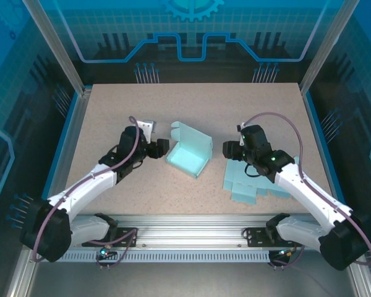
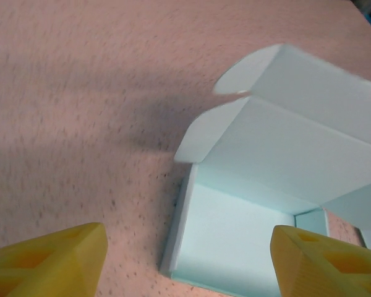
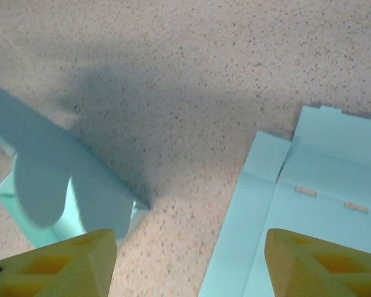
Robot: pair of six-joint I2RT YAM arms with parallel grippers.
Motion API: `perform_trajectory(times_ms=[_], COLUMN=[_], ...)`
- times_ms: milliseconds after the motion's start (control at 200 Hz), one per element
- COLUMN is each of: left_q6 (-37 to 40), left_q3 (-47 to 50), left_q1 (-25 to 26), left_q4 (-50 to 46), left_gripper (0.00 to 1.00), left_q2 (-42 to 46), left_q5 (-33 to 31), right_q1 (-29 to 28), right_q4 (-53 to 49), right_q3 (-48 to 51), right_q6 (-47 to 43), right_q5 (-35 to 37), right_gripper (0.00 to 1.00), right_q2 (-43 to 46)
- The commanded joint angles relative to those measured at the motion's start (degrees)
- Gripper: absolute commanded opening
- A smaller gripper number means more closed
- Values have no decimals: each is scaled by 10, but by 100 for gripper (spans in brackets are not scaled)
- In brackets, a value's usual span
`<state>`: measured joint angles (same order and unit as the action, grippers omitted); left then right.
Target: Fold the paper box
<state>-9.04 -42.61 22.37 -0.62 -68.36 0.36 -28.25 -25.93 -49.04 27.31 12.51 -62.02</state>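
Your left tool [image 1: 163, 147] — fingers spread, empty — sits just beside the half-folded box [image 1: 188, 153]. Your right tool [image 1: 227, 150], also spread, hovers near flat sheets [image 1: 246, 184] on the counter [image 1: 235, 105].

The half-folded paper box [image 1: 188, 154] is pale turquoise, as are the flat box blanks [image 1: 247, 182]. The table [image 1: 191, 105] is beige with fine dark speckles. The fingers [image 2: 49, 260] of the left claw [image 2: 185, 269] and right claw [image 3: 185, 266] are yellow. The cables [image 1: 278, 116] are dull purple.

One half-folded paper box [image 1: 188, 153] and one pile of flat blanks [image 1: 246, 182], sheets uncountable.
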Motion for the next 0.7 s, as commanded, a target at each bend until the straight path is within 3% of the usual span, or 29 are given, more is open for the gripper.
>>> perform_trajectory(times_ms=[0, 65, 170, 485, 575, 695], left_q6=[178, 230, 274, 284, 276, 262], left_q3=[-64, -94, -136, -237, -247, -253], left_q1=[-31, -37, -38, -38, -38, -38], left_q4=[-27, -46, -68, -126, -130, -133], left_gripper=[70, 70, 69, 61, 56, 40], left_q2=[-41, -75, -134, -261, -273, -276], left_q5=[140, 181, 192, 204, 201, 191], right_q1=[-33, -46, -75, -130, -132, -133], right_q4=[-66, -77, -90, -87, -91, -80], right_q3=[-2, -7, -19, -117, -149, -176], right_q6=[7, 11, 12, -23, -33, -42], right_q5=[26, 25, 31, 55, 72, 85], right_gripper=[65, 65, 65, 65, 62, 54], right_q2=[33, 37, 21, -112, -162, -211])
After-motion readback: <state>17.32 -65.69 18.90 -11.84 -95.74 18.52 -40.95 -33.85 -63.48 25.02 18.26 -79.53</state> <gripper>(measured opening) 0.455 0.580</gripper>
